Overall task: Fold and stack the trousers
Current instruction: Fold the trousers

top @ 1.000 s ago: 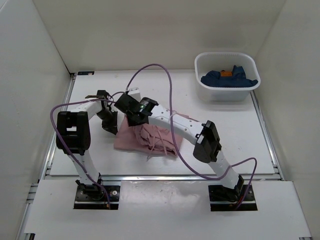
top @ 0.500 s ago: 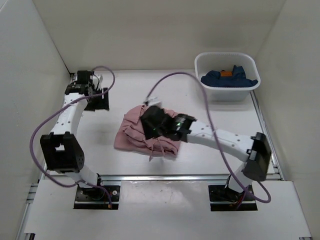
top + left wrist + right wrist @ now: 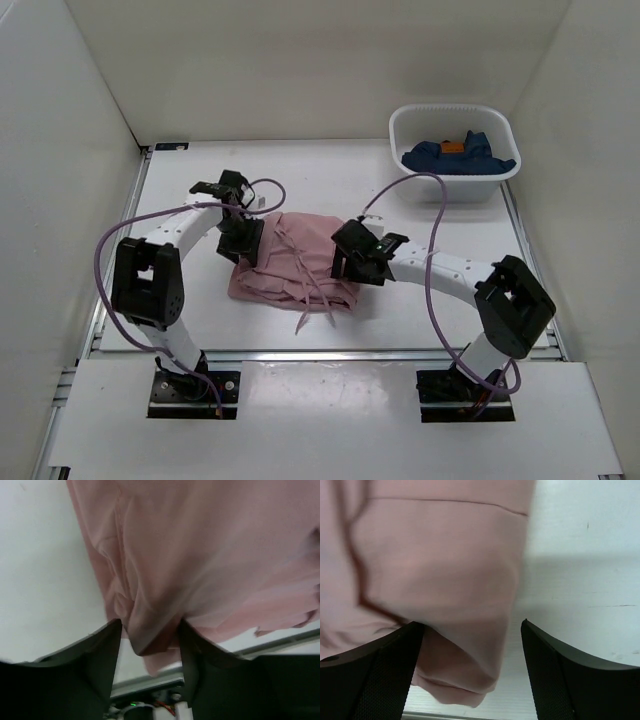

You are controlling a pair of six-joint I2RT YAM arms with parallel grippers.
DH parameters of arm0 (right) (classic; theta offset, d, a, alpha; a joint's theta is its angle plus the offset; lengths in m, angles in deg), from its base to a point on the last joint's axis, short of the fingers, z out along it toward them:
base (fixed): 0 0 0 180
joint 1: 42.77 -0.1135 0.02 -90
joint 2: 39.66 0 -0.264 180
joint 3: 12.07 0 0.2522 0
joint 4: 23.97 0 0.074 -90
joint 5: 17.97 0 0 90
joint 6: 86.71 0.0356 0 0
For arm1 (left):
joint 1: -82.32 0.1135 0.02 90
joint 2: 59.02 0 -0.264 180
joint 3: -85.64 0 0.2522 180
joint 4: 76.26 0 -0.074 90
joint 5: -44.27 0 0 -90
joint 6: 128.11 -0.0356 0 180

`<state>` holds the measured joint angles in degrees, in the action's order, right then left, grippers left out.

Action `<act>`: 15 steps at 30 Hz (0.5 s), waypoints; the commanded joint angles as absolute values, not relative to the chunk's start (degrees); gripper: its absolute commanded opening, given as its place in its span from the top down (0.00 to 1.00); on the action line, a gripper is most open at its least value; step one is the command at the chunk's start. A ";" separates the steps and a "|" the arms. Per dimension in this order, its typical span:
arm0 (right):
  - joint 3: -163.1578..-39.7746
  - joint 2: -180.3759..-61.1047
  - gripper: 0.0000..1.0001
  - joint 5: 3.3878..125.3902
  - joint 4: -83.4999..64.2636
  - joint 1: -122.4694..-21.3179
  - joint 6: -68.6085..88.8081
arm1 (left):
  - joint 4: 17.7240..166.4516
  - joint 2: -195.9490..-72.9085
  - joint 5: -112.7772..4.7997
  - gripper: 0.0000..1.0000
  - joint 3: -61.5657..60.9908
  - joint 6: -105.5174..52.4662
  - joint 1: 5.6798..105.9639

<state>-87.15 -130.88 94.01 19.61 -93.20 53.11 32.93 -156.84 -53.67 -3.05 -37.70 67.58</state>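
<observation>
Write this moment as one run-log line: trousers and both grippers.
trousers: folded pink bundle | left gripper: open, astride a fabric fold | right gripper: open, over the bundle's edge

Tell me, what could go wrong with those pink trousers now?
The left tool straddles a fold of the pink trousers; lifting away might snag it and undo the fold. The loose drawstrings trail off the near edge and could catch on the right tool.
</observation>
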 commanded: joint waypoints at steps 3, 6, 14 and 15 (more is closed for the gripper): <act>-80.33 -130.19 0.25 86.88 11.68 -90.76 58.92 | 30.22 -153.25 -58.03 0.79 -2.30 -38.11 67.73; -79.18 -130.19 0.36 86.36 11.67 -90.23 58.92 | 25.94 -151.23 -61.18 0.86 -5.01 -38.11 67.73; -76.54 -129.66 0.36 85.83 12.19 -90.23 57.16 | 31.51 -144.36 -50.49 0.86 14.98 -38.11 67.73; -76.54 -129.66 0.33 86.44 12.72 -90.23 56.55 | 34.41 -144.36 -48.82 0.86 17.89 -38.11 67.73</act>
<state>-77.53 -130.75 86.07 10.50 -90.36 57.89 30.61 -143.82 -56.43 9.51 -37.81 67.47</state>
